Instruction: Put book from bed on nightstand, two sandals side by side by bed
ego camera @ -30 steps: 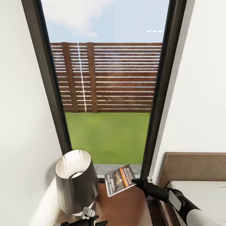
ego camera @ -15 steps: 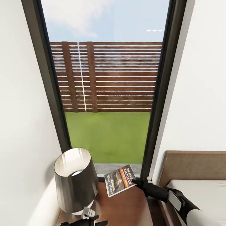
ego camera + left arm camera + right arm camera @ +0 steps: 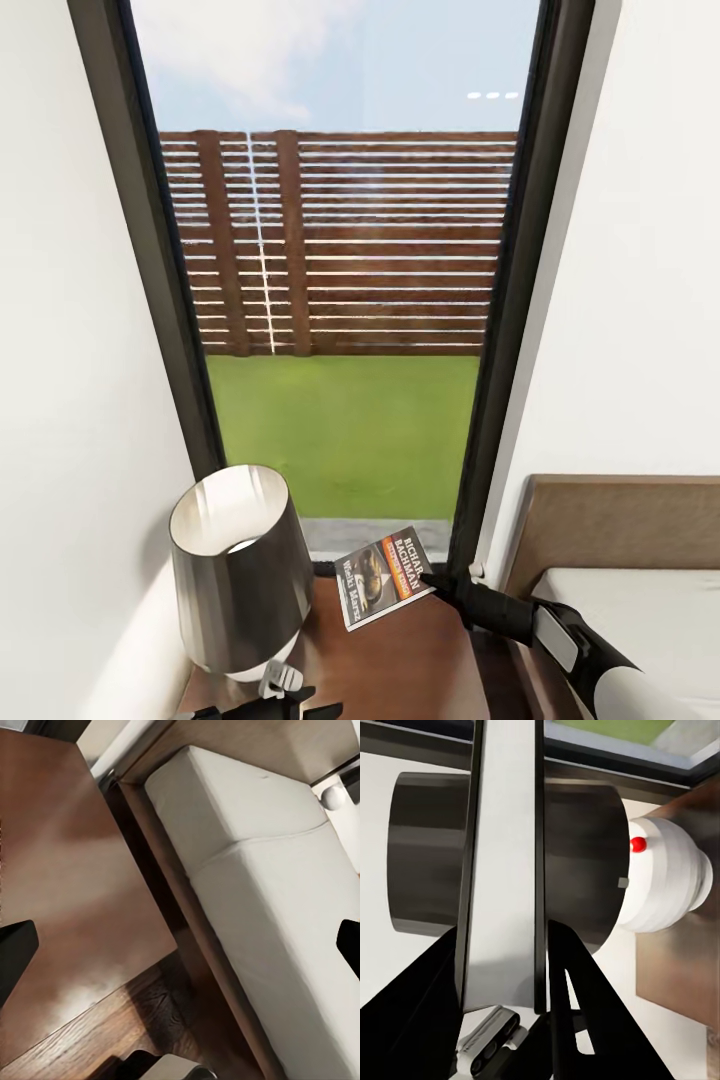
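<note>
Bedroom corner, white walls, tall dark-framed window (image 3: 130, 250) ahead with fence and lawn outside

Item: nightstand (image 3: 420, 665), glossy red-brown top, beside the bed (image 3: 650, 610); a lamp (image 3: 238, 570) takes its left half.

Item: book (image 3: 385, 577), thick, held tilted over the nightstand's back edge. I judge it light, stiff, slick-covered; best held at an edge, as now.

Item: right gripper (image 3: 432, 580), fingers pinching the book's right edge; its wrist camera looks along the page block between them.

Item: left gripper (image 3: 265, 710), low by the lamp base; wrist view puts its fingertips (image 3: 15, 956) spread wide, empty.

Hard to make out: whether the book's lower corner touches the wood; the nightstand front is cut off
</note>
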Controlling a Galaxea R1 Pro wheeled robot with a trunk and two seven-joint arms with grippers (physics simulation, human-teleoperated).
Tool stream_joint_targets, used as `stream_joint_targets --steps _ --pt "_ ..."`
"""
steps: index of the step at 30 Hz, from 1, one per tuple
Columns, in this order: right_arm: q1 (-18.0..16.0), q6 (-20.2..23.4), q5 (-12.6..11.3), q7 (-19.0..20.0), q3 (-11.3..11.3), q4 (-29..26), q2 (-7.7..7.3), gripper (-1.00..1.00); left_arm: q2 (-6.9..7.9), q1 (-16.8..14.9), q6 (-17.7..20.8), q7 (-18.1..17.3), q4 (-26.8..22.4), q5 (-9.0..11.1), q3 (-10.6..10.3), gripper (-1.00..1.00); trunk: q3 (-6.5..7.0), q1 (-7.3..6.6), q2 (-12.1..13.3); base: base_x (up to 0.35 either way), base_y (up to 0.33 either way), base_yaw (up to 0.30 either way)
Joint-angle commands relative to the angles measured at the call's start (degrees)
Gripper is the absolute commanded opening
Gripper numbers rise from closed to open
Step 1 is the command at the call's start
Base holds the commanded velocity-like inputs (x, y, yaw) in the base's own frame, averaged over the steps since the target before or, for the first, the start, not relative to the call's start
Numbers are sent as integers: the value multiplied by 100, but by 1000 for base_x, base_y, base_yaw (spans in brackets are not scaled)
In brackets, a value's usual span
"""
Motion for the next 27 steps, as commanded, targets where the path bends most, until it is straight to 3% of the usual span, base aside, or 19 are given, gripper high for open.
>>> stream_joint_targets --steps 1,12,19,27 --pt "-4 30 -66 0 45 -1 -6 -100 4 -5 -13 -6 0 43 -42 100 -25 23 -46 0 0 0" --pt "-4 30 -63 -2 45 1 -6 -100 10 -5 -6 -93 -4 51 -35 100 -222 264 -487 0 0 0" --pt "-6 30 -61 -2 45 3 -4 -100 -17 -5 13 -910 -24 50 -25 100 -222 264 -487 0 0 0" --pt "-5 30 -61 -2 45 5 -6 -100 -24 -5 145 -1014 -110 59 -2 100 -222 264 -487 0 0 0"
